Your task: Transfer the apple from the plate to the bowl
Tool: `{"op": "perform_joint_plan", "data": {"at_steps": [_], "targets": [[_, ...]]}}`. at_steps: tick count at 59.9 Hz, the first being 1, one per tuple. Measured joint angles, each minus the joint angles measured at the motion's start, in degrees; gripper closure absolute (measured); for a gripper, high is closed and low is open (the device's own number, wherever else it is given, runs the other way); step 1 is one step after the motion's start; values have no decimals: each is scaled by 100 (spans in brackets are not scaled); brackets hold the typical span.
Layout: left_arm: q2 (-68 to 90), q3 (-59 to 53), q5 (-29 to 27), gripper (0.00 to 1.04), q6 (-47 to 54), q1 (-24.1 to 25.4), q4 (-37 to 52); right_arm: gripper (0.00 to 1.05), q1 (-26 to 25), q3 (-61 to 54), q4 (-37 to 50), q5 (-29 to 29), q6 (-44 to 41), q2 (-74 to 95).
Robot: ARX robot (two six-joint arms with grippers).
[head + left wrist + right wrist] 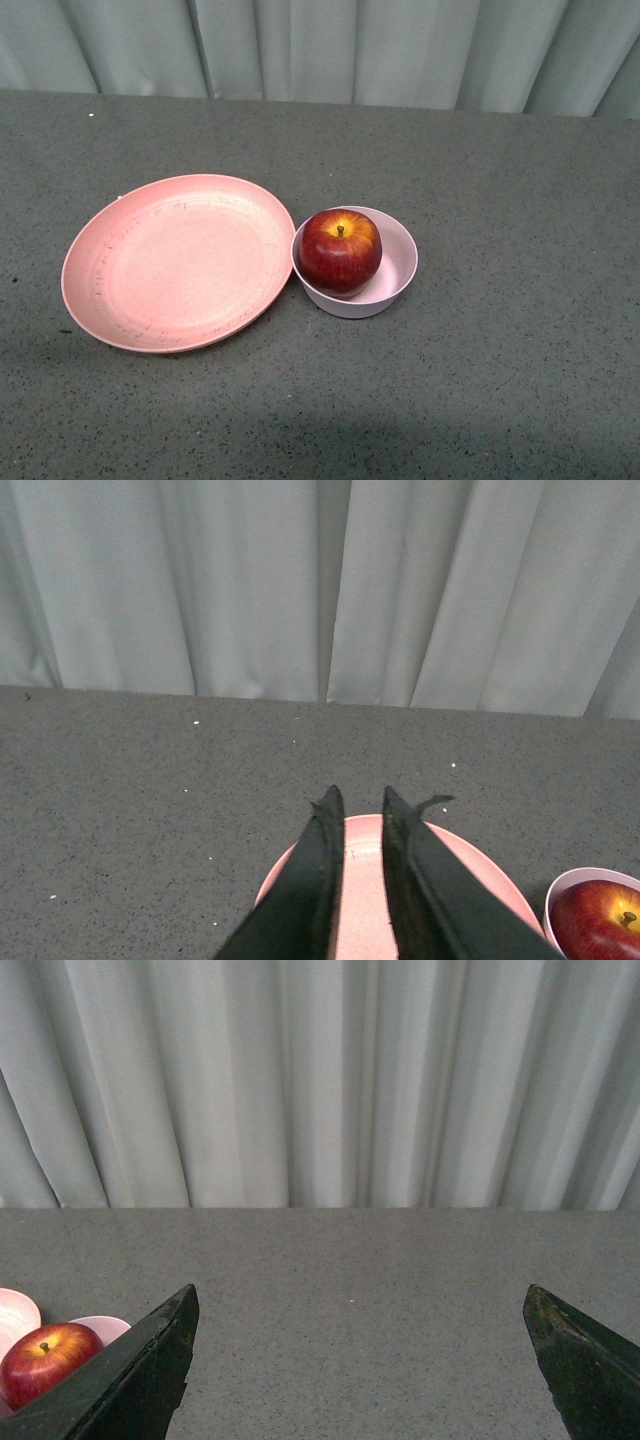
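We see the apple (340, 250) sitting in the bowl (398, 272) mid-worktop (500, 380), the bowl touching the bare plate (178, 262). Our left gripper (357, 805) hangs over the plate, jaws nearly closed, holding nothing; our right gripper (360, 1305) gapes wide.

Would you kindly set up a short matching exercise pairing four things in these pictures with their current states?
Things:
1. apple
2. plate
3. left gripper
4. right gripper

States:
A. jaws wide apart
B. nothing on it
C. sitting in the bowl
D. jaws nearly together, holding nothing

Pairs: 1-C, 2-B, 3-D, 4-A
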Motion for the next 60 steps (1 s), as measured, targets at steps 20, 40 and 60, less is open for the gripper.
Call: {"op": "perform_joint_plan", "data": {"at_steps": [20,40,60], "targets": [[-1569,-424,511,101,0,555,-1130,9,0,0,0,-2,-2,0],[-3084,-522,1187,101,2,1274,-2426,9,0,0,0,-2,0,0],[-4179,-527,1228,101,4,1285,-3440,9,0,0,0,-2,-2,0]]}}
